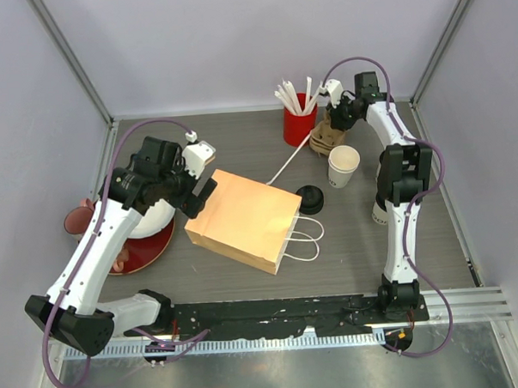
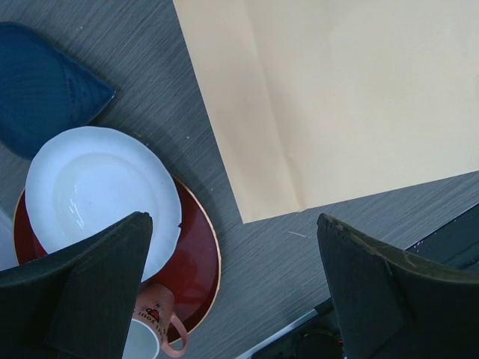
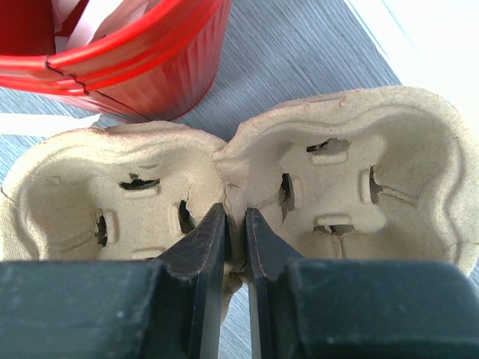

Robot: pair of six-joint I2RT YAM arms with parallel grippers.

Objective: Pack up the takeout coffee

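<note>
The takeout coffee is in view in the top frame. A two-well pulp cup carrier [image 3: 337, 179] stands at the back right of the table [image 1: 325, 138], beside a red holder [image 1: 297, 124]. My right gripper [image 3: 236, 224] is shut on the carrier's middle ridge, one finger in each well. A brown paper bag [image 1: 243, 220] lies flat in the middle, its white handles pointing right. My left gripper [image 1: 203, 192] hovers open over the bag's left corner [image 2: 352, 97], with only bare table between its fingers [image 2: 112, 277].
The red holder [image 3: 127, 60] is full of white stirrers. A lidless white cup [image 1: 344, 165] and a stack of black lids [image 1: 310, 199] sit right of the bag. At the left are a red plate [image 1: 150, 250], a white bowl [image 2: 97, 194] and a pink mug [image 2: 153, 329].
</note>
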